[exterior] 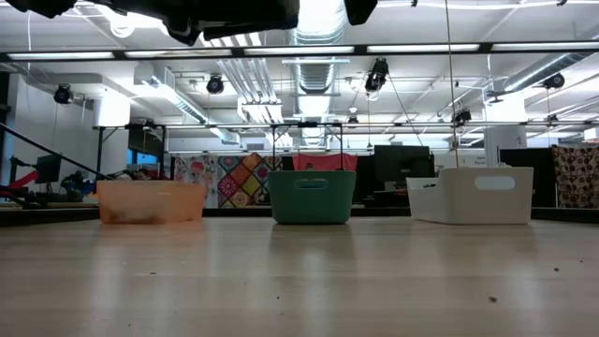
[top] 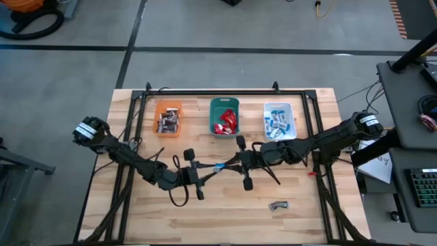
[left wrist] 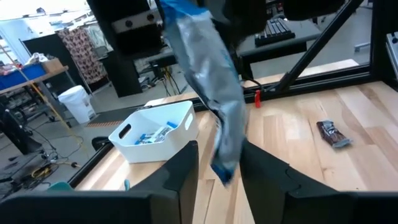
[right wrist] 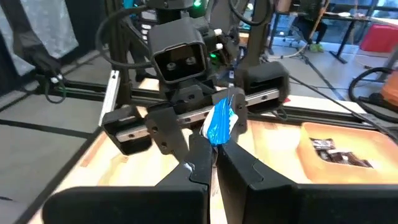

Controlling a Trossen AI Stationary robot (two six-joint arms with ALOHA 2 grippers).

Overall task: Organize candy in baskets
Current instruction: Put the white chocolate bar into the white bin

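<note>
A blue-and-white candy bar (top: 220, 166) hangs in the air over the table's middle, between my two grippers. My right gripper (right wrist: 214, 152) comes from the right and is shut on it. My left gripper (left wrist: 219, 171) faces it from the left, open, with one finger on each side of the bar's lower end (left wrist: 224, 169). Along the far edge stand the orange basket (top: 168, 118) with dark candy, the teal basket (top: 224, 116) with red candy, and the whitish basket (top: 279, 120) with blue-and-white candy. One dark silver-grey bar (top: 278, 205) lies flat on the near right of the table. My right gripper pinches the candy bar by its blue crimped end (right wrist: 217, 132) between the free ends of its two fingers. The fingers come level from the table's right. The bar is lifted clear of the table, and its far end reaches between the left gripper's fingers.
A black metal frame (top: 205, 92) runs around the table's far and side edges. A small red piece (top: 313, 174) sits by the right rail. Bare wood lies in front of the baskets (exterior: 299, 271) and along the near edge. The arms' cables loop at the near left (top: 179, 195).
</note>
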